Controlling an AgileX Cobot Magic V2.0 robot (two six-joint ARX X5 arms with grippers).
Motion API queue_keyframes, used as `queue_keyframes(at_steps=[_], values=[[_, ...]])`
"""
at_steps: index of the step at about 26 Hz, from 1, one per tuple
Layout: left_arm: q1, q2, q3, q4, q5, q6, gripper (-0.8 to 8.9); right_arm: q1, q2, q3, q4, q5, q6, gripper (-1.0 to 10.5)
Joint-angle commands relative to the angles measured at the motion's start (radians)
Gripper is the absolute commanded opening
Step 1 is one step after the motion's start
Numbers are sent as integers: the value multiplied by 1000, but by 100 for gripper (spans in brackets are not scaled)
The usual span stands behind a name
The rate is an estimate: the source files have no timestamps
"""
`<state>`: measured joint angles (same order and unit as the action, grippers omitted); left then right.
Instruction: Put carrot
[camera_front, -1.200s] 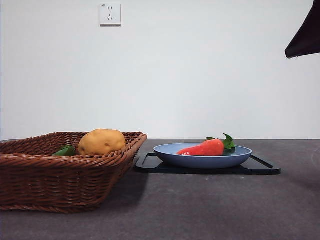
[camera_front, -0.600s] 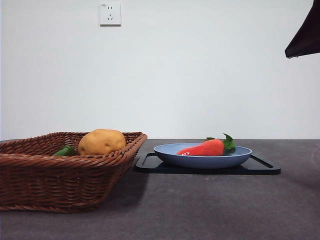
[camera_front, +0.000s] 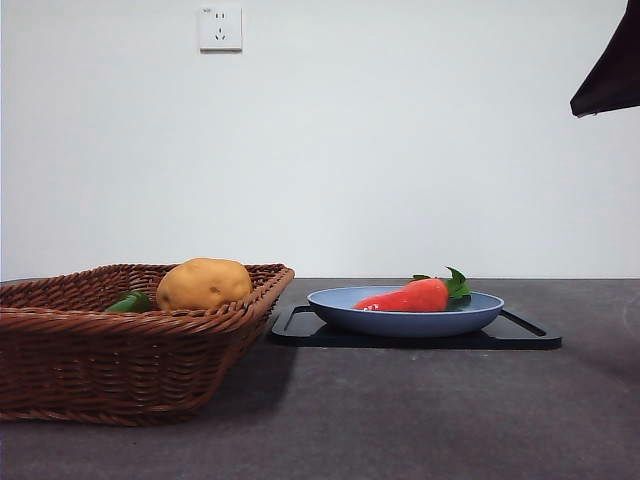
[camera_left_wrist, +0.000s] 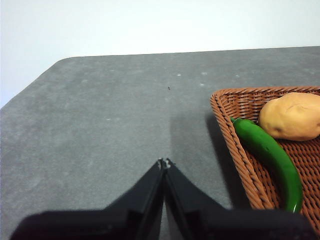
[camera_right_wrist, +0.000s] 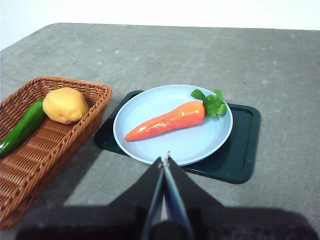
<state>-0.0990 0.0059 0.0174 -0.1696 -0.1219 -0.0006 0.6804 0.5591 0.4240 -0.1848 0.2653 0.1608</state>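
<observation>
Red-orange carrot (camera_right_wrist: 167, 120) lies on plate (camera_right_wrist: 195, 146) beyond closed right gripper (camera_right_wrist: 164, 159).

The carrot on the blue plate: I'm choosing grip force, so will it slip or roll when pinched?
The carrot looks glossy, so it may be slippery. Its tapered, round body could roll on the plate. It looks stiff and probably light.

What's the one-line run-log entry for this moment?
carrot: on blue plate | left gripper: shut, idle | right gripper: shut, short of plate
</observation>
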Motion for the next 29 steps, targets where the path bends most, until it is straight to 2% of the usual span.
queue_keyframes(at_steps=[1,9,11,13,17,19,24,29], values=[[2,-4,-11,13,-2,-6,8,6,2,11,13,3,6,11],[2,-4,-11,13,-2,-6,8,7,-3,11,5,3,6,11],[2,-4,-11,13,-2,-6,8,-15,-70,11,-6,45,-135,11],[2,-4,-11,13,-2,-6,8,-92,-159,3,-27,40,-247,11],[2,-4,-11,13,-2,-6,8,-385,-341,-87,-7,-121,-226,11],[2,-4,-11,13,-3,-6,8,-489,-399,-154,23,-185,-212,11],[2,-4,-11,13,-2,-6,8,-608,-484,-290,75,-294,-180,11],[2,-4,-11,13,-3,-6,8,-643,-531,-378,80,-297,-152,11]])
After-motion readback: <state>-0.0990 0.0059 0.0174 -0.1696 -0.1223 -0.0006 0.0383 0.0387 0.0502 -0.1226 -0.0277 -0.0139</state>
